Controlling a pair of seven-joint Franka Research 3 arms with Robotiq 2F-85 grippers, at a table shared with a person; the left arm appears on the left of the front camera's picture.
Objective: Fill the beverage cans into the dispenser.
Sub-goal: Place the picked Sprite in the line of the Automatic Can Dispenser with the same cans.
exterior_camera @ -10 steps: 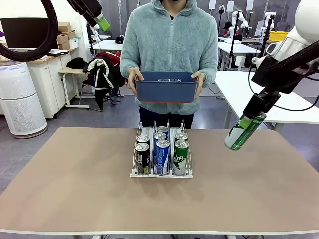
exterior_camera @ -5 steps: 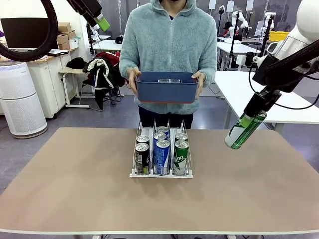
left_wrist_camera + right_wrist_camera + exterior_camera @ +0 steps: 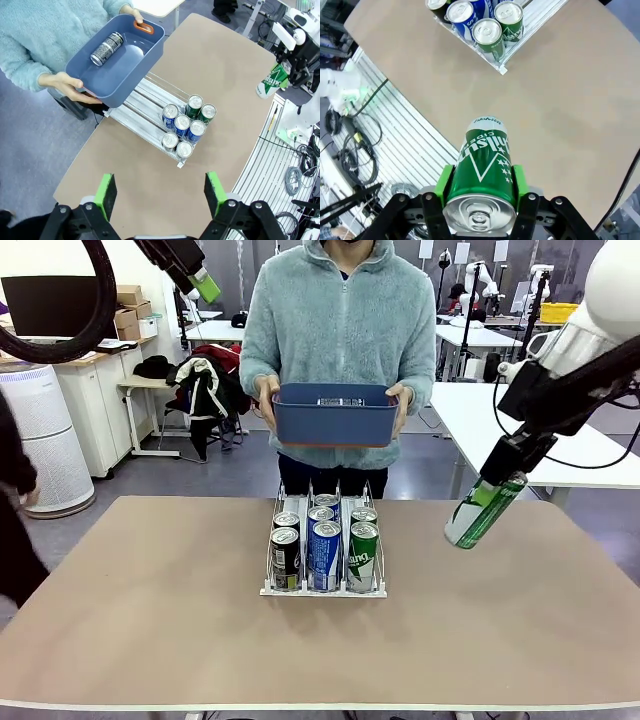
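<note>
Task thing: green can point(image 3: 485, 508), in the air off the table's right side, well apart from the rack, tilted, base pointing down and toward the table.
Right gripper point(image 3: 481, 187): clamped on the green can, one green pad each side of the body near the silver top; tab end faces the wrist.
Left gripper point(image 3: 160, 189): jaws wide apart, nothing between them; high over the table point(image 3: 150, 590), looking down on it.
Rack point(image 3: 150, 95): mid-table, three lanes, rear stretch of the lanes bare.
Cans in rack point(image 3: 325, 552): seven by the left wrist view, bunched at the front lip; black, blue and green in the front row.
Bin point(image 3: 335, 420): blue, held at chest height behind the rack by a person, one hand point(image 3: 268, 395) on each end.
Spare can point(image 3: 106, 48): black, lying on its side in the bin.
Step, prob.: carry the green can over to the rack and set it in a lane behind the others.
Handling, est.: thin metal wall, stiff enough for a firm pinch but dents if squeezed hard; smooth and slick, so a tilted hold may slip; round, rolls if laid down. Full or empty: can't tell.
Where to hold: across the body, pads flat on opposite sides, not on the rim; a hold near the top leaves the base free to drop into the lane.
Risk: base catching a lane wire or knocking a standing can.
</note>
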